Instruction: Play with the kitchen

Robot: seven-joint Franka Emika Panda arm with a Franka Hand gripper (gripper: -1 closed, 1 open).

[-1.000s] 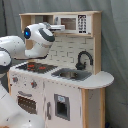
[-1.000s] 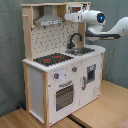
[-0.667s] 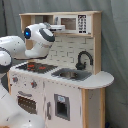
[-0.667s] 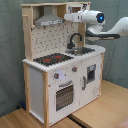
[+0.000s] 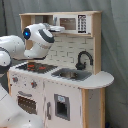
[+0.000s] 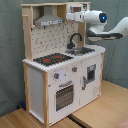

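The kitchen (image 5: 65, 95) (image 6: 45, 80) is a tall toy unit of pale wood and white panels. On its counter lie a black hob with red rings (image 5: 36, 66) (image 6: 52, 59), a steel sink (image 5: 72, 75) (image 6: 82, 50) and a black faucet (image 5: 84, 59) (image 6: 75, 39). A windowed oven door (image 6: 64, 95) sits in the front, and a grey hood (image 6: 48, 20) hangs above the hob. My gripper (image 5: 58, 28) (image 6: 70, 16) is raised to the upper shelf level, between the hood and the small microwave panel (image 5: 70, 23), well above the counter.
My white arm (image 5: 35, 42) stretches over the hob on the first exterior view's left, with its base (image 5: 12, 115) low in front of the oven. A grey curtain (image 6: 10, 55) hangs behind. The kitchen stands on wooden boards (image 6: 105, 110).
My gripper has hardly moved. The kitchen's parts have not moved.
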